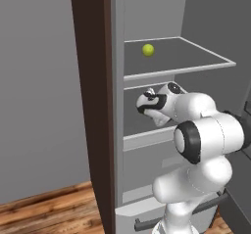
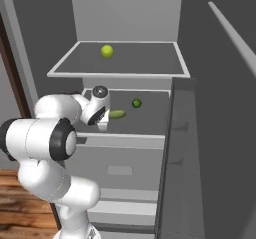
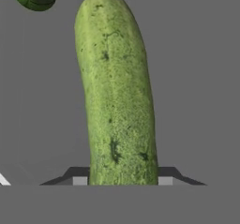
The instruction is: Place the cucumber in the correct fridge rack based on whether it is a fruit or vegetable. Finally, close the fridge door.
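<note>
My fingers [image 3: 119,181] grasp the cucumber [image 3: 117,92] at one end, its long axis running straight out from them over the rack [image 2: 150,114], toward the dark ball [image 2: 136,103].

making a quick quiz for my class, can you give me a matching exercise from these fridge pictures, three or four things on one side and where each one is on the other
Things:
1. cucumber
2. yellow-green ball
3. dark green ball
4. drawer handle

Places:
A. alone on the upper shelf
B. on the lower shelf, toward the back
C. between the fingers of the gripper, over the lower shelf
D. low down, below both shelves

Pairs: 1-C, 2-A, 3-B, 4-D
</note>
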You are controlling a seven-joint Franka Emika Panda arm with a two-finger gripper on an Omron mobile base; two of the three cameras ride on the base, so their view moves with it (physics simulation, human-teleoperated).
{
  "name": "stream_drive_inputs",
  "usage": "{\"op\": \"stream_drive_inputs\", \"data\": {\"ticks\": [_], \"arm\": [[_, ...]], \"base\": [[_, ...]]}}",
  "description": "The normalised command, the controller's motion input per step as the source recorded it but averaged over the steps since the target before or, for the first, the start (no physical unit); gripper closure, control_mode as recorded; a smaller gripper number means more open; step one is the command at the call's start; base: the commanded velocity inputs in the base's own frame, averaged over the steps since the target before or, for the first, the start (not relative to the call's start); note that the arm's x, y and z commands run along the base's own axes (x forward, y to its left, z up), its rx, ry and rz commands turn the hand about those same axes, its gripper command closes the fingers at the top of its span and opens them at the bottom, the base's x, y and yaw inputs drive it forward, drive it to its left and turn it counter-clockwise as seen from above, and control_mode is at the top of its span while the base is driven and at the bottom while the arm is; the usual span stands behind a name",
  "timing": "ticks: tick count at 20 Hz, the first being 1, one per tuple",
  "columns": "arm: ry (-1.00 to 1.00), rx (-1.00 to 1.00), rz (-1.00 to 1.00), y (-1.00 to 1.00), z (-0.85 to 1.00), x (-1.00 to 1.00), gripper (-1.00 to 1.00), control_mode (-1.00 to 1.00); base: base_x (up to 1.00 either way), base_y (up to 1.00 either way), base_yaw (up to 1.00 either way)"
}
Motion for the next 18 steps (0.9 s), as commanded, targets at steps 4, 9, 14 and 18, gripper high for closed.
{"op": "stream_drive_inputs", "data": {"ticks": [4, 9, 14, 18], "arm": [[0.00, 0.00, 0.00, 0.03, 0.00, 0.30, -1.00, -1.00], [0.00, 0.00, 0.00, 0.00, 0.00, 0.01, -1.00, -1.00], [0.00, 0.03, -0.01, -0.24, 0.10, -0.72, -1.00, -1.00], [-0.11, 0.00, -0.03, -0.39, 0.53, -1.00, -1.00, -1.00]], "base": [[0.00, 0.00, 0.00], [0.00, 0.00, 0.00], [0.00, 0.00, 0.00], [0.00, 0.00, 0.00]]}}
